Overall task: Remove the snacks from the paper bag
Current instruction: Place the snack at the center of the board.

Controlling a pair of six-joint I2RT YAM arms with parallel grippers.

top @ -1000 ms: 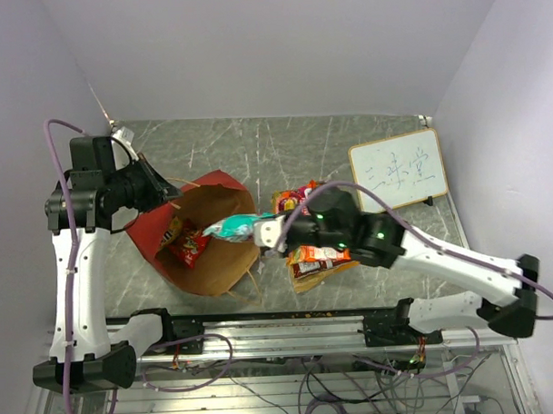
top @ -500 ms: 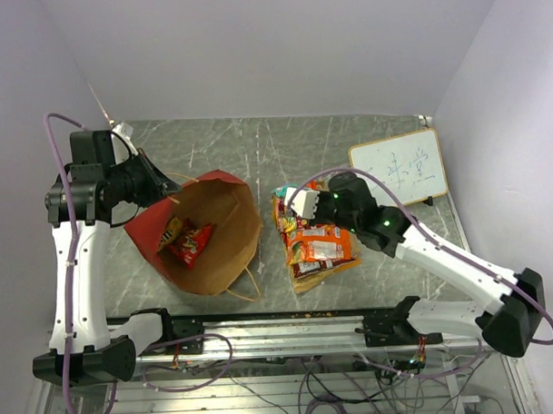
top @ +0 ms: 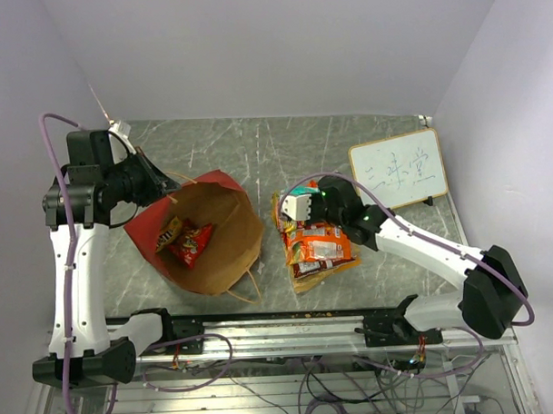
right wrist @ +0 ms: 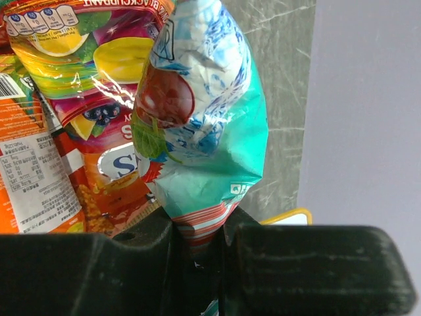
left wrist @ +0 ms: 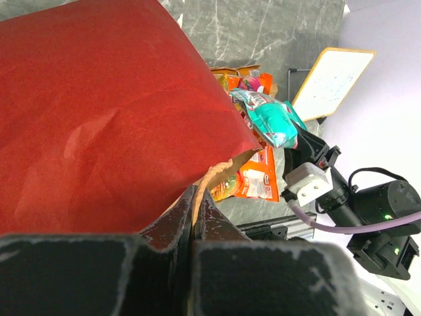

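Pinching the cord handle at the far-left rim of the paper bag (top: 230, 229), the left gripper (top: 165, 185) is showing in the top view with its jaws clenched on the cord. The bag is resting on the left part of the table (top: 365, 136), red outside and brown within, its mouth gaping toward the camera. Two packets (top: 189, 243), orange and red, are lying deep inside it. Right of the bag and apart from it, a pile of packets (top: 322, 249) is lying on the table. The right gripper (top: 286, 209) is hanging over the far-left end of the pile, and the wrist is hiding what it is gripping. A whiteboard (top: 398, 174) is standing farther right.

From the left wrist, the fingers (left wrist: 164, 227) are pressing together on the bag's twisted cord handle, and the red outer wall is filling most of the picture. Beyond that wall, the right gripper is holding a teal packet (left wrist: 273, 118) above the pile.

From the right wrist, the jaws are standing narrowly apart and clamping the crimped end of the teal packet. The packet is jutting out ahead of the fingers. A fruit-printed packet (right wrist: 85, 39) and an orange one are lying beneath it; whether the teal packet is touching them I cannot tell.
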